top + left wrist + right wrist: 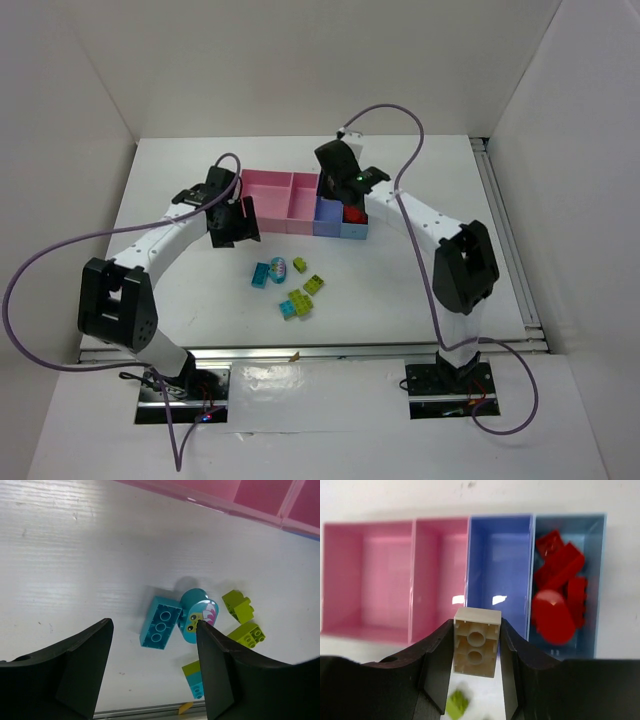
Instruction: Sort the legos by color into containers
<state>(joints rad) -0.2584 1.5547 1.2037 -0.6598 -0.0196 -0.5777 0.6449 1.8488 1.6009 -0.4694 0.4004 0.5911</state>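
The reds look done: a heap of red legos (pixel 560 587) lies in the light-blue bin (pixel 598 555) at the right end of the row, and no red shows on the table (pixel 75 555). The beige brick (pixel 476 641) is in transit. The right gripper (pixel 476 652) pinches it by two sides, jaws snug against it, and holds it in the air at the near side of the bins, roughly in line with the wall between the blue bin (pixel 497 560) and the pink one next to it (which bin it is bound for I cannot tell). The blue bin and both pink bins (pixel 370 570) show bare floors, so three colours have yet to be binned. Clustered on the table in front of the row are a cyan brick (pixel 160 622) touching a rounded cyan piece (pixel 197 615) with a printed face, two lime bricks (pixel 237 605) just beside them, and a lime-and-cyan piece (pixel 194 677) — whether that is one brick or two is hard to say. The left gripper (pixel 154 630) hangs over this cluster with jaws spread wide and nothing between them, the cyan brick below the gap. By my reckoning the job is under half done — one colour sorted, one brick in hand, the cyan and lime all to go.
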